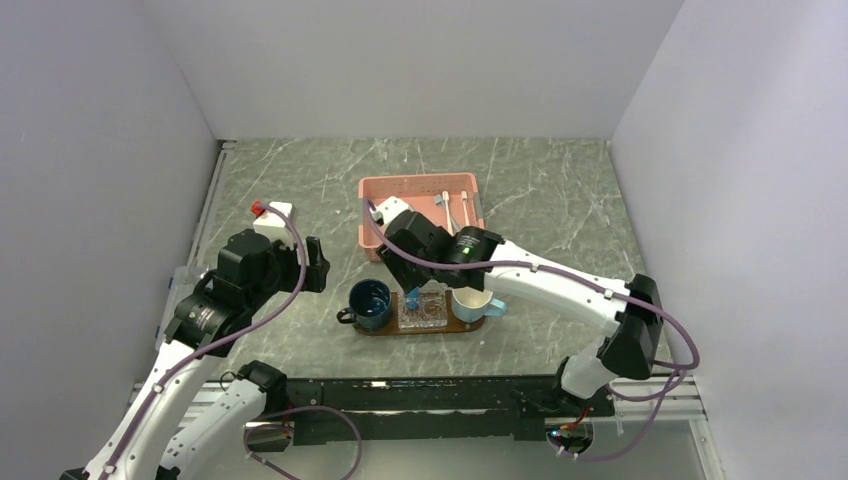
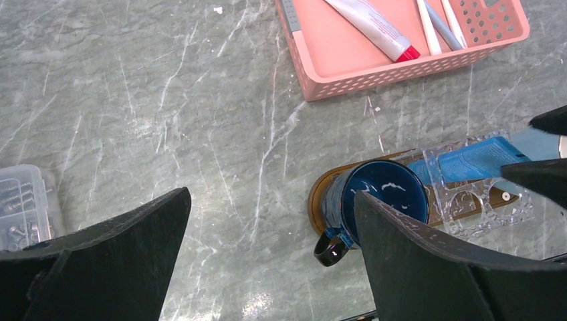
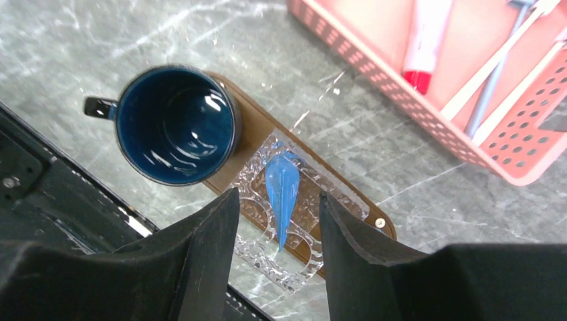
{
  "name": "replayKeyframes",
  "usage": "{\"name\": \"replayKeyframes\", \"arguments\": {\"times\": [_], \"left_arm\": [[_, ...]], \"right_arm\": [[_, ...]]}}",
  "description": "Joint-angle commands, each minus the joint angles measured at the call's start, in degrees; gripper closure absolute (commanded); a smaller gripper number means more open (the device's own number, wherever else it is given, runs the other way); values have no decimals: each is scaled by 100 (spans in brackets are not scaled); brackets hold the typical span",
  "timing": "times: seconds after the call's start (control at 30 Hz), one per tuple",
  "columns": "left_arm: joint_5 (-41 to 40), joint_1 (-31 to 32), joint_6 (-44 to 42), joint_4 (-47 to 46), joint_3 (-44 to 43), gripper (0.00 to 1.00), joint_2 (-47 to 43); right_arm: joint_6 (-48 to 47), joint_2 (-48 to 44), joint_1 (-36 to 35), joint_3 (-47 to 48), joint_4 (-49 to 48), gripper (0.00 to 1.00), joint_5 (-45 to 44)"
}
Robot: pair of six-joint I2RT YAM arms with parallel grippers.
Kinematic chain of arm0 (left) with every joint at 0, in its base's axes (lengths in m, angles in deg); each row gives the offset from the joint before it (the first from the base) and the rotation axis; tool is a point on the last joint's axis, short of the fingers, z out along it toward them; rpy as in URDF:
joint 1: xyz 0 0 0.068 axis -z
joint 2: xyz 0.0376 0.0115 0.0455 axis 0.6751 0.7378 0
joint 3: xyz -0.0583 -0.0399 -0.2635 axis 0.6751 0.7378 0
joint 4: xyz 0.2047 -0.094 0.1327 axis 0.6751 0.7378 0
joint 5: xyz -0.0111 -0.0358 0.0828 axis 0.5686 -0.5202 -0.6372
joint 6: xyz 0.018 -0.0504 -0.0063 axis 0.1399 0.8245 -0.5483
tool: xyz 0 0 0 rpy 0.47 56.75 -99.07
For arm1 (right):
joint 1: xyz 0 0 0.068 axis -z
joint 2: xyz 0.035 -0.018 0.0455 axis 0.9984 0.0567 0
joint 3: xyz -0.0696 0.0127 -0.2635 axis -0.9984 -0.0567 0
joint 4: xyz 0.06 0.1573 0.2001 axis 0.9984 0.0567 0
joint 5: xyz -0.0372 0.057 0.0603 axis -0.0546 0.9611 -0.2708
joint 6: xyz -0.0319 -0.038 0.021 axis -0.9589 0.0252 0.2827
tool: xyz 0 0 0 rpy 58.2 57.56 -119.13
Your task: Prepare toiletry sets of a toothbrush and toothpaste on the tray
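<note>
The dark-brown tray [image 1: 420, 331] lies near the table's front, carrying two mugs and a clear dish [image 3: 294, 261]. A blue toothpaste tube [image 3: 282, 190] stands tilted in the dish. My right gripper [image 3: 278, 194] hangs over it, open, with a gap showing between the tube and each finger. The tube also shows in the left wrist view [image 2: 468, 160] between the right fingertips. White toothbrushes [image 2: 428, 27] lie in the pink basket [image 1: 420, 190]. My left gripper [image 2: 271, 194] is open and empty above bare table, left of the dark-blue mug [image 2: 384, 194].
A light mug [image 1: 472, 303] stands on the tray's right end. A white tube with a red cap [image 2: 374, 27] lies in the basket. A white box [image 1: 272, 213] sits at the left and a clear parts box [image 2: 20, 200] by the left arm.
</note>
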Motion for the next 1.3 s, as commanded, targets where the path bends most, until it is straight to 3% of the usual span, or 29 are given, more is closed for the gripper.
{"name": "replayKeyframes", "arguments": {"times": [0.0,0.37,0.77,1.27], "left_arm": [[28,-25,-92,-214,-4,1,7],[3,-34,-103,-239,18,1,97],[78,-69,-151,-304,27,1,166],[216,-83,-159,-388,44,1,523]], "right_arm": [[153,-306,72,557,47,50,-405],[15,33,847,1446,176,47,-100],[-167,1377,1711,2546,591,44,126],[51,2690,2124,2827,15,42,949]]}}
